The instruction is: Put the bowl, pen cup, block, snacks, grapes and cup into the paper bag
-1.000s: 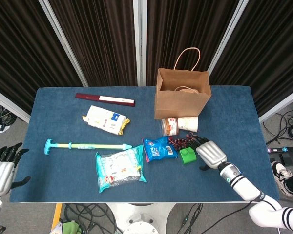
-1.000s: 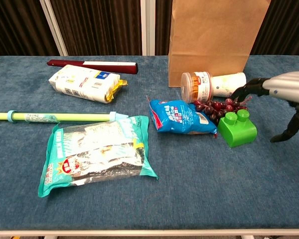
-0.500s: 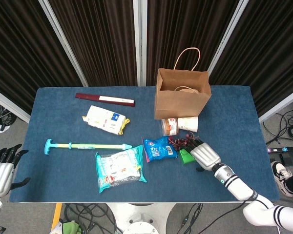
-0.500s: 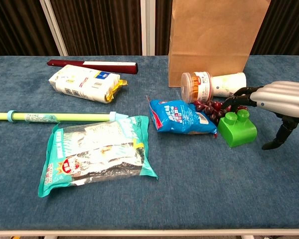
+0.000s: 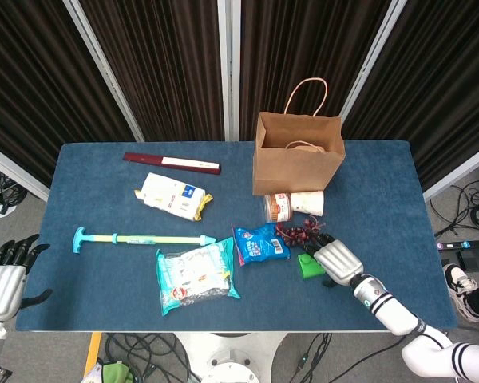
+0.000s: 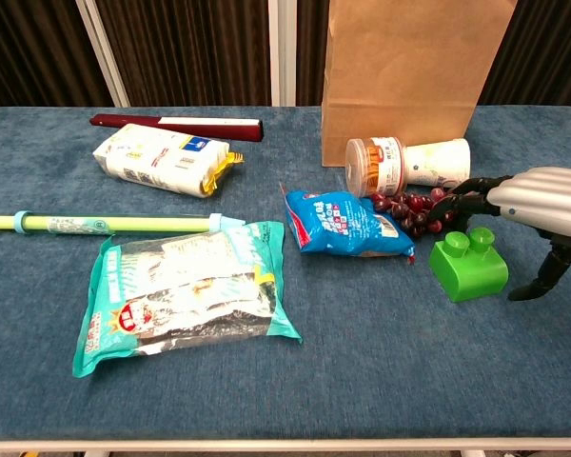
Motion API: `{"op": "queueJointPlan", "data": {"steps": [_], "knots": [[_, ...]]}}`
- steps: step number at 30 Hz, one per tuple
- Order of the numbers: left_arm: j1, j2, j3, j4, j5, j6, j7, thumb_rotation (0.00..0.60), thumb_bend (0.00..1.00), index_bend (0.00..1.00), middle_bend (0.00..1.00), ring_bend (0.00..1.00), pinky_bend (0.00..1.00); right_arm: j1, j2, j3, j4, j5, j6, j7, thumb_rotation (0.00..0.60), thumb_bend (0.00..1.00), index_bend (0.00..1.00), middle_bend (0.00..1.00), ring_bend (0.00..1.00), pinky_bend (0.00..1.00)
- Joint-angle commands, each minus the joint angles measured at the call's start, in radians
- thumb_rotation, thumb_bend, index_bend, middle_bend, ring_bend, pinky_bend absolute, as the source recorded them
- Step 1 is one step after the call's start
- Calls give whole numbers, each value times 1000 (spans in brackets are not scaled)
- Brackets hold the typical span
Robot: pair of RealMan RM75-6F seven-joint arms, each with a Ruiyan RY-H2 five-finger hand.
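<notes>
The right hand (image 6: 542, 195) hovers open, fingers spread over one green block (image 6: 469, 267), fingertips near one bunch of grapes (image 6: 414, 209). The left hand (image 5: 1, 279) hangs open off the tabletop's (image 5: 383, 199) left edge. One paper bag (image 5: 297, 155) stands at the far edge, one cup (image 6: 438, 162) and one snack jar (image 6: 373, 164) lying against it. One blue snack packet (image 6: 343, 224) lies beside the grapes. Bare cloth stretches right of the bag.

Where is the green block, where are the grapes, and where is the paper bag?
green block (image 6: 468, 268), chest view, on its slanted front face.
grapes (image 6: 409, 208), chest view, middle of the bunch.
paper bag (image 5: 294, 166), head view, on its front wall.
</notes>
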Motion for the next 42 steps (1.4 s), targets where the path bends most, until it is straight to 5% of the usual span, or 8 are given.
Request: {"op": "queueJointPlan", "data": {"steps": [1, 6, 13, 18, 23, 29, 34, 42], "knots": [[4, 1, 1, 1, -6, 1, -4, 600, 4, 267, 198, 152, 112, 4, -24, 3, 19, 2, -3, -12, 600, 0, 111, 273, 25, 151], [7, -4, 3, 9, -7, 0, -12, 600, 4, 267, 198, 152, 112, 0, -59, -2, 49, -3, 5, -27, 600, 9, 173, 319, 30, 151], [7, -9, 3, 21, -4, 2, -22, 600, 4, 267, 198, 152, 112, -20, -88, -2, 81, -28, 63, -12, 600, 149, 468, 462, 122, 149], [7, -9, 2, 21, -2, 3, -23, 600, 4, 267, 198, 152, 112, -21, -57, 11, 43, -52, 108, 13, 600, 161, 506, 464, 123, 149], [9, -6, 2, 22, -2, 6, -23, 600, 4, 267, 199, 152, 112, -13, 45, 86, -67, -76, 215, 55, 600, 159, 507, 459, 123, 149], [7, -6, 2, 20, 1, 4, -20, 600, 4, 267, 198, 152, 112, 9, 171, 236, -155, -6, 290, 104, 600, 155, 509, 458, 123, 150], [3, 1, -3, 6, -6, -2, -13, 600, 4, 267, 198, 152, 112, 15, 244, 337, -154, 96, 313, 135, 600, 151, 507, 458, 123, 152], [-3, 3, -4, 1, -14, -16, -7, 600, 3, 267, 199, 152, 112, 17, 305, 424, -103, 244, 287, 181, 600, 147, 504, 458, 123, 155]]}}
